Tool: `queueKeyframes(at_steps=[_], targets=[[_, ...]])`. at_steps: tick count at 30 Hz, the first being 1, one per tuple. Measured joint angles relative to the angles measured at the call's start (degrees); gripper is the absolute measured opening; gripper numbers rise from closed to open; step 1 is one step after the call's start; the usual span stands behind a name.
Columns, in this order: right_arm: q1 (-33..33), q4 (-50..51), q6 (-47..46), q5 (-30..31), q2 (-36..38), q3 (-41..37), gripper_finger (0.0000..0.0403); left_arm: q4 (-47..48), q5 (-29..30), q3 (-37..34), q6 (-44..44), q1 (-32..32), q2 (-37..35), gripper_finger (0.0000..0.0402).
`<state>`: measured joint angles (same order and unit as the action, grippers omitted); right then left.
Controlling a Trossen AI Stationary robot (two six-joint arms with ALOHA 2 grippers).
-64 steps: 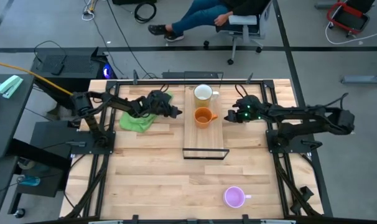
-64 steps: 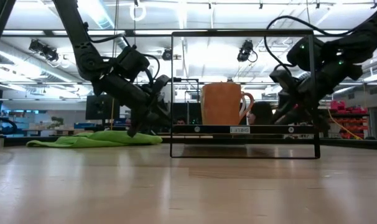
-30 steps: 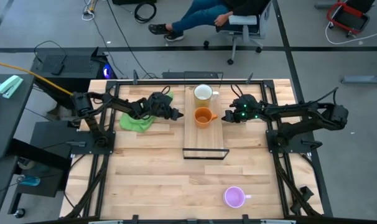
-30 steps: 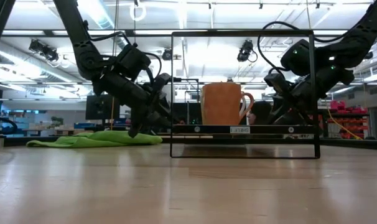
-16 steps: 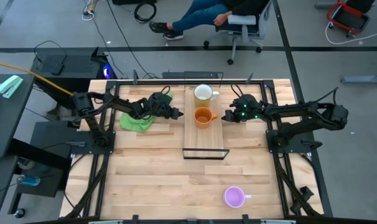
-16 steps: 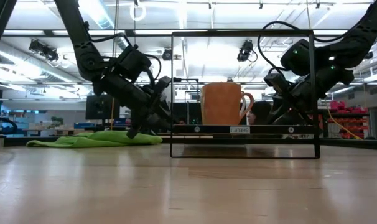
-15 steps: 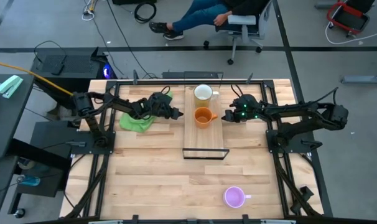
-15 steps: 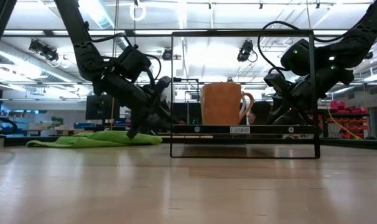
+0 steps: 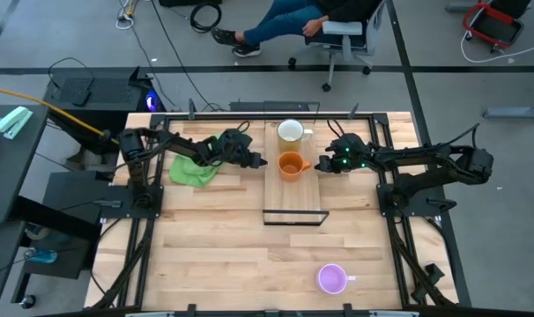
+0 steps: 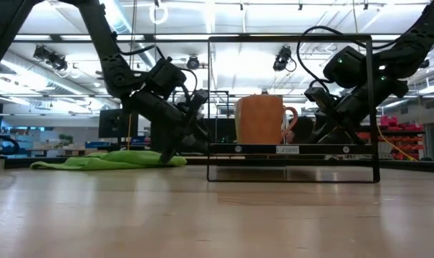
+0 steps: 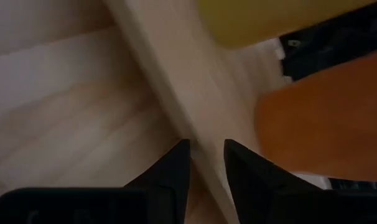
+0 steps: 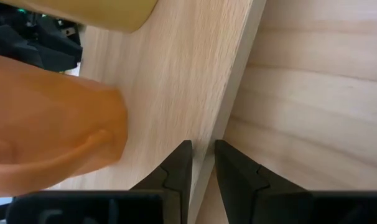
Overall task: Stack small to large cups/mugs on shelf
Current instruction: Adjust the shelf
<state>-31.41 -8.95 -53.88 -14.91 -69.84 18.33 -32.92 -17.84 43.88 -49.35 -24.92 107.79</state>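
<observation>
The shelf point(image 9: 293, 198), a long light-wood board on a thin black frame point(image 10: 292, 37), stands mid-table. On it are a yellow mug point(image 9: 290, 131) at the far end and an orange mug point(image 9: 291, 165) nearer the middle. The orange mug point(image 10: 263, 120) hides the yellow one in the low view. A light purple mug point(image 9: 331, 279) stands alone near the table's front edge. My left gripper point(image 9: 262, 163) is part open at the board's left long edge. My right gripper point(image 9: 320, 165) is shut on the right long edge, opposite the orange mug. My left gripper has the board's left long edge point(image 11: 198, 134) between its two fingers, one over the board's top and one outside the edge. It slants down at the shelf from the table's left. The shelf stands on its frame. My right gripper has the board's right long edge point(image 12: 219, 121) between its two fingers, next to the orange mug point(image 12: 45, 118). It slants down at the shelf from the table's right, and the fingers lie across the edge.
A crumpled green cloth point(image 9: 193, 169) lies on the table left of the shelf, under my left arm. Bare wooden tabletop point(image 9: 223, 255) stretches in front of the shelf. A person sits on a chair beyond the table's far edge.
My left gripper has gone a little toward the table's right edge. The shelf has slid that way with it, carrying the two upright mugs. My right gripper has kept its place on the other edge.
</observation>
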Motion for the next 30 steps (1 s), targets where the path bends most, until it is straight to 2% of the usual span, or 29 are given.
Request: queueKeyframes(at_steps=[7,18,30], targets=[[0.1,0.0,-0.1,-0.2,0.0,0.0,0.0076,1.5,-0.8,0.0,0.4,0.1,0.0,0.0108],[2.6,0.0,-1.7,0.9,0.0,0.0,0.0046,1.8,-0.2,-0.1,0.4,2.2,-0.1,0.0107],[5.1,0.4,-2.2,1.9,0.1,0.0,0.0044,2.0,-0.1,-0.2,-0.6,4.6,-0.2,0.0108]])
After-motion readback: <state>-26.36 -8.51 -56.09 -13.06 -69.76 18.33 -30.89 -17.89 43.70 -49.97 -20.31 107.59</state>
